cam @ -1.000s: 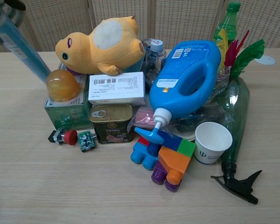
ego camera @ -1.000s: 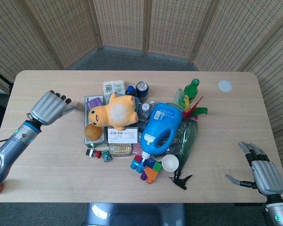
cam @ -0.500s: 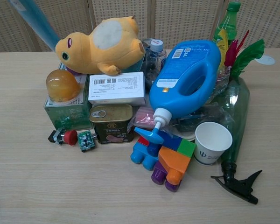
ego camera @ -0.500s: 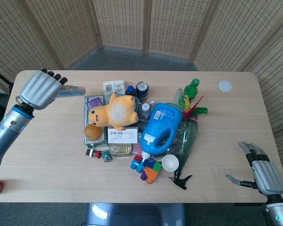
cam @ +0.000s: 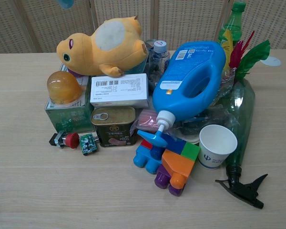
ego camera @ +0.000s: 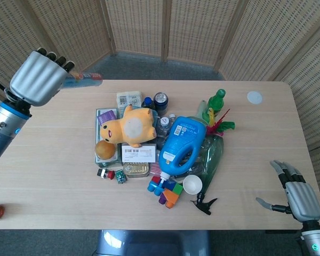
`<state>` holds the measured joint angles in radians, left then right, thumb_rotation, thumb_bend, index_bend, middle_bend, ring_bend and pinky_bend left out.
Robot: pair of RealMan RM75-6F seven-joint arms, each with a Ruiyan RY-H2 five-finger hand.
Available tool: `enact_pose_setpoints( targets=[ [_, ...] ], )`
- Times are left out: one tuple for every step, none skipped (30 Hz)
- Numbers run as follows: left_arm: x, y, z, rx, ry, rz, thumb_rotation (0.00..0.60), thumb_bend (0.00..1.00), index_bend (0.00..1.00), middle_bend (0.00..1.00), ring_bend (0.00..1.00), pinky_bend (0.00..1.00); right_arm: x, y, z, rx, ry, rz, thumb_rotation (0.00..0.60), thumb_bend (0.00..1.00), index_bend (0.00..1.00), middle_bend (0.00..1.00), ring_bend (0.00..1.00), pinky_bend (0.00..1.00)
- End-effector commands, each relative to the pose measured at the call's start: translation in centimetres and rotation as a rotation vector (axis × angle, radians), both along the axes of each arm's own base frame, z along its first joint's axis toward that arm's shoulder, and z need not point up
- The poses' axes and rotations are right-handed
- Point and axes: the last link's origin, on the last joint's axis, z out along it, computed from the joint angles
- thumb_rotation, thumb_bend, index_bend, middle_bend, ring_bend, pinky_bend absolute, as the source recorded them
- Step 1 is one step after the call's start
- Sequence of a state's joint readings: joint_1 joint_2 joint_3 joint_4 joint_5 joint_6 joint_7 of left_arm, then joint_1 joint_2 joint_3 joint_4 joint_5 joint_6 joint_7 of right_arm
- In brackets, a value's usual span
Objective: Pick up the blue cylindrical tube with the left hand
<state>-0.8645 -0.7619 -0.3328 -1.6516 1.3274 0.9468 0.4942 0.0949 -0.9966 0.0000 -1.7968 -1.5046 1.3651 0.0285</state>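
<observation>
- Your left hand (ego camera: 36,79) gripped the blue cylindrical tube (ego camera: 84,80), fingers curled around it, at 10 o'clock from the yellow plush (ego camera: 129,126).
- Your right hand (ego camera: 297,196) held nothing, fingers spread.

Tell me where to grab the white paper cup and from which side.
Take the white paper cup around its side wall near the rim. It stands upright and open-topped. Come from the front edge of the table: the blue detergent jug crowds it behind, the green spray bottle on its right, toy blocks on its left.

Yellow plush toy (ego camera: 129,126) atop clutter; blue detergent jug (ego camera: 182,145) beside; paper cup (ego camera: 192,184) nearby.
</observation>
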Motion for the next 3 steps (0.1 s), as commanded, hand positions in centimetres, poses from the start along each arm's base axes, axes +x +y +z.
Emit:
enact_pose_setpoints(
  targets=[
    [0.33,-0.06,0.34,0.005,0.001,-0.001,0.6,0.15,0.87,0.74,0.61,0.65,0.03,0.02,-0.01,0.0,0.0,0.001,0.288,0.0,0.0,0.0,0.0,0.0],
    [0.34,-0.08,0.4,0.006,0.001,-0.001,0.6,0.15,0.87,0.74,0.61,0.65,0.03,0.03,-0.02,0.0,0.0,0.001,0.288,0.0,0.0,0.0,0.0,0.0],
    [0.35,-0.07,0.43,0.007,0.0,0.0,0.6,0.15,0.87,0.74,0.61,0.65,0.03,0.04,-0.02,0.0,0.001,0.001,0.287,0.0,0.0,0.0,0.0,0.0]
  ],
)
